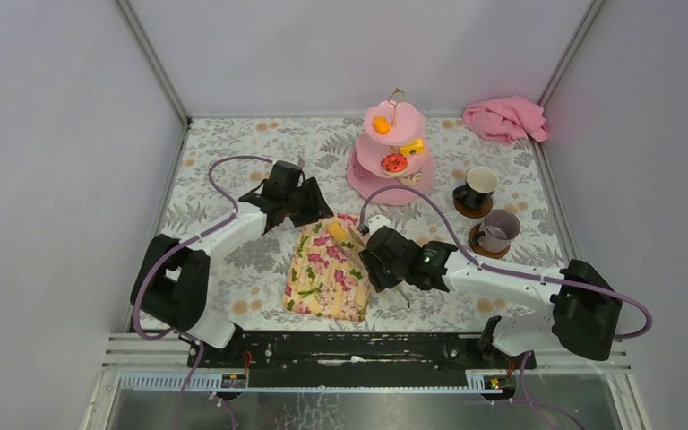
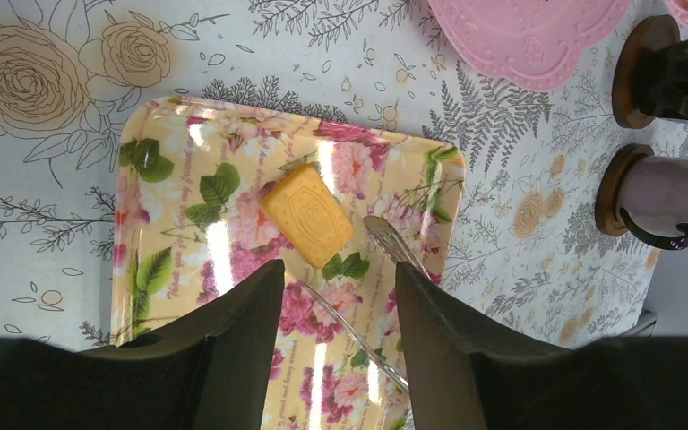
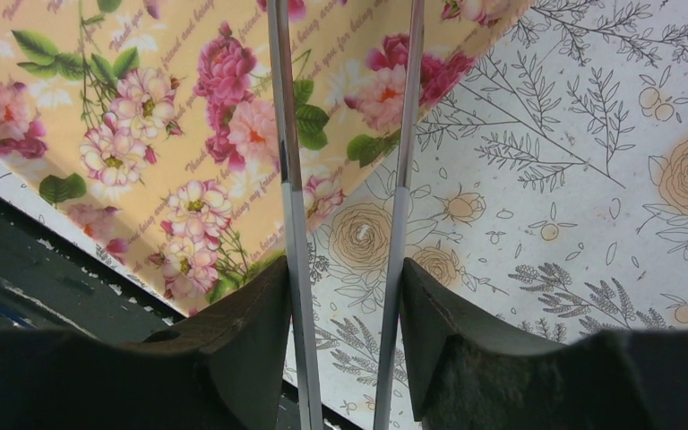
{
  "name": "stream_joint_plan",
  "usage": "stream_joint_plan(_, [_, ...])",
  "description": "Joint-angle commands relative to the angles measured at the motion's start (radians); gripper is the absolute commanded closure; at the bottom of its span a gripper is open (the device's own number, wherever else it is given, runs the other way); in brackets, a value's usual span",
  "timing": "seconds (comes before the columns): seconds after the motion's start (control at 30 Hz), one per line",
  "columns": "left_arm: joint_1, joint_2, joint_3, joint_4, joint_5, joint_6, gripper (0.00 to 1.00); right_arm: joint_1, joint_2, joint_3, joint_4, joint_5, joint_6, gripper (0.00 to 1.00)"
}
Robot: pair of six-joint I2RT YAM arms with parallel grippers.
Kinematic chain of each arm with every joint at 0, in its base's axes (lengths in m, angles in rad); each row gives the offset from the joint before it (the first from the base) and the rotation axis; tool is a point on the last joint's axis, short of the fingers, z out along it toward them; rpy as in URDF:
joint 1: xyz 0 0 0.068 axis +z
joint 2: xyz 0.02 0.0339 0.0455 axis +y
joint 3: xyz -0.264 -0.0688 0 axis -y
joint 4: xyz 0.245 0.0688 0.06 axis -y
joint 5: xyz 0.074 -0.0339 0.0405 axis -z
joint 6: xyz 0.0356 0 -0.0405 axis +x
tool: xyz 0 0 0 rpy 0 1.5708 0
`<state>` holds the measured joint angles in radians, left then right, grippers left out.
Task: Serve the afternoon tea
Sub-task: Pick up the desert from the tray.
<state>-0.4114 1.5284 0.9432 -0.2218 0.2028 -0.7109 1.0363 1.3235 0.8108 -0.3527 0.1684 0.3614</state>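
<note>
The pink three-tier stand [image 1: 392,152] stands at the back with an orange cake [image 1: 382,125], a yellow cake [image 1: 411,147] and a red cake [image 1: 394,163] on its tiers. A black mug [image 1: 477,189] and a grey mug [image 1: 498,230] sit on coasters to its right. Another yellow cake [image 2: 308,215] lies on the floral tray [image 2: 170,233]. My left gripper [image 2: 339,273] hovers open just above it, empty. My right gripper [image 3: 345,269] is shut on metal tongs [image 3: 288,134], whose tips [image 2: 394,246] reach beside that cake.
A pink cloth [image 1: 504,119] lies crumpled in the back right corner. White walls close in the table on three sides. The black base rail [image 1: 358,345] runs along the near edge, close to the tray's front corner.
</note>
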Motion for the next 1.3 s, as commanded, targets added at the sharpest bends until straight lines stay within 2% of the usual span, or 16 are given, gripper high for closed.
stream_joint_plan(0.0, [0.008,-0.013,-0.011,0.029,0.013,-0.012,0.44,0.01,0.016,0.062,0.014,0.033,-0.016,0.48])
stream_joint_plan(0.7, [0.018,-0.019,-0.02,0.045,0.027,-0.015,0.44,0.003,0.13,0.144,0.024,0.048,-0.059,0.49])
stream_joint_plan(0.83, [0.024,-0.021,-0.022,0.047,0.03,-0.013,0.44,0.003,0.142,0.15,0.023,0.041,-0.057,0.56])
stream_joint_plan(1.27, [0.038,-0.039,-0.047,0.067,0.029,-0.028,0.43,0.002,0.118,0.151,0.005,0.053,-0.041,0.89])
